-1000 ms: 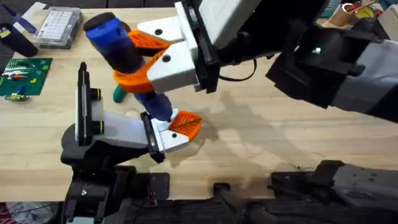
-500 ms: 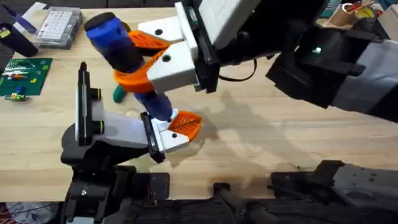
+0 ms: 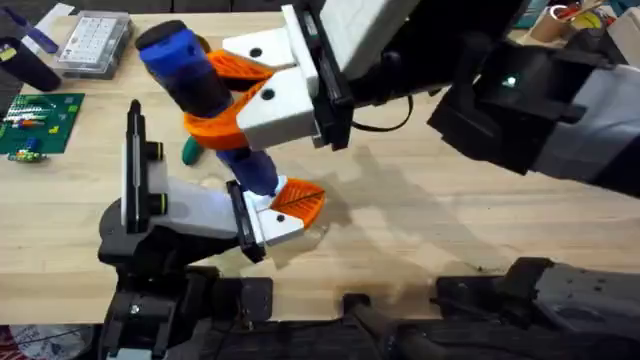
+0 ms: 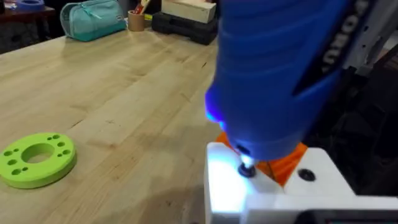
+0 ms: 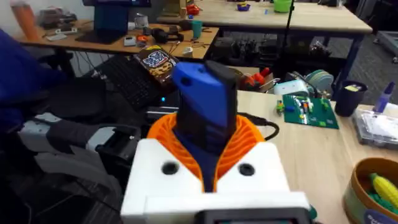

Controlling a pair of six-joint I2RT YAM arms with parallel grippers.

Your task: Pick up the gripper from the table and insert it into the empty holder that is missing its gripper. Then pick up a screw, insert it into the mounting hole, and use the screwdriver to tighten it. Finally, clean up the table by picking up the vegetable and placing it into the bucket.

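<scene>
Right gripper: white fingers with orange ribbed pads, clamped on the screwdriver, at about 10 o'clock from the middle of the overhead view.
Screwdriver: thick blue body, tilted, butt end toward 11 o'clock, working end pointing down toward 5 o'clock; in the right wrist view its blue body sits between the orange pads.
Screwdriver tip: lit, pressed onto a white part at the left gripper; in the left wrist view the blue body comes down onto a small metal screw head in a bright glow.
Left gripper: white fingers with orange pads, at about 7 o'clock from the overhead centre, directly under the screwdriver's tip; whether its fingers are apart or together cannot be told.
Vegetable: dark teal-green piece lying on the table at 9 o'clock from the screwdriver's lower end, mostly hidden behind the tool and right gripper.
Bucket: mustard-yellow round cup at 4 o'clock in the right wrist view, with yellow-green pieces inside.
Table: pale wooden planks.
Lime-green ring disc: flat on the table at 8 o'clock in the left wrist view, well apart from the screwdriver.
Green circuit board: at 9 o'clock on the overhead edge.
Clear parts box: at 11 o'clock, beyond the circuit board.
</scene>
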